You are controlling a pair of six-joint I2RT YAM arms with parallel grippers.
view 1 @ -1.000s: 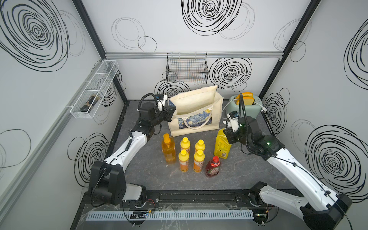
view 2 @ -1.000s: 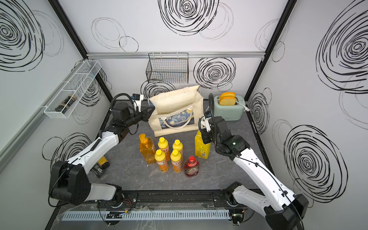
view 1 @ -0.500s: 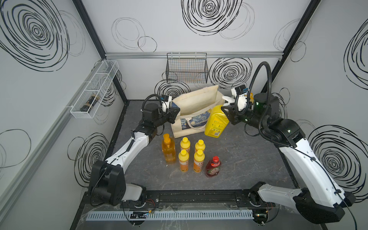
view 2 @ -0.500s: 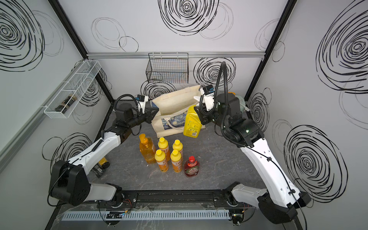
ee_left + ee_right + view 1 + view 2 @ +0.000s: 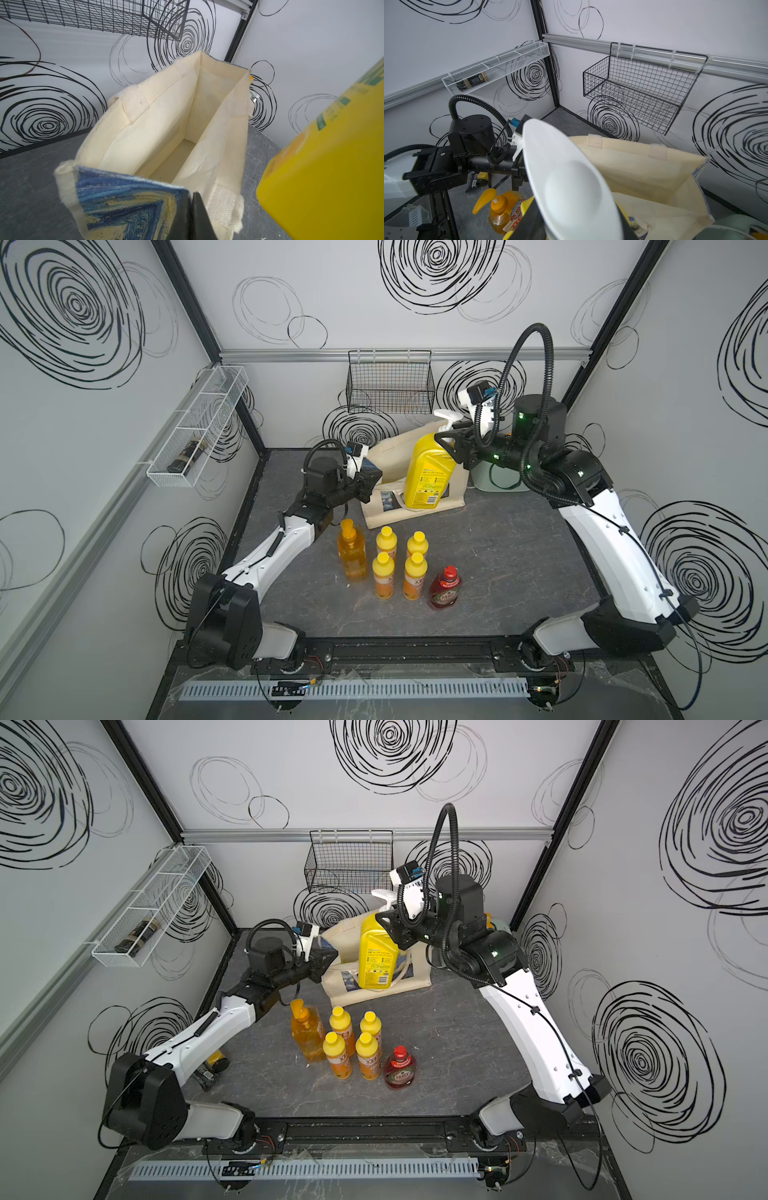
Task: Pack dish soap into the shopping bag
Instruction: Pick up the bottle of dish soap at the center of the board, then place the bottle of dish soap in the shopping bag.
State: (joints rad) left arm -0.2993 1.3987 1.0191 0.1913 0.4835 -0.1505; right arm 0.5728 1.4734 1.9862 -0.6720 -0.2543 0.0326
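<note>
Right fingers (image 5: 449, 444): closed on the neck of the yellow white-pump bottle (image 5: 428, 466), just under the pump head.
Left fingers (image 5: 200, 218): pinched narrow on the printed top edge of the shopping bag (image 5: 388, 458), at a corner, holding the mouth open.
Bottle position: hanging upright in the air near the bag's mouth, not inside. In the left wrist view the bag's interior looks empty.
Bottle handling: smooth, stiff, flat-sided plastic. It is opaque, so I assume it is heavy. I expect it to swing from a neck hold, with the pump collar stopping any slip.
Bag handling: soft cream canvas, boxy, with walls that sag. I judge it needs holding.
Table (image 5: 498, 564): orange pump bottle (image 5: 352, 553), small yellow bottles (image 5: 415, 576) and red Fairy bottle (image 5: 445, 589) stand in front of the bag.
</note>
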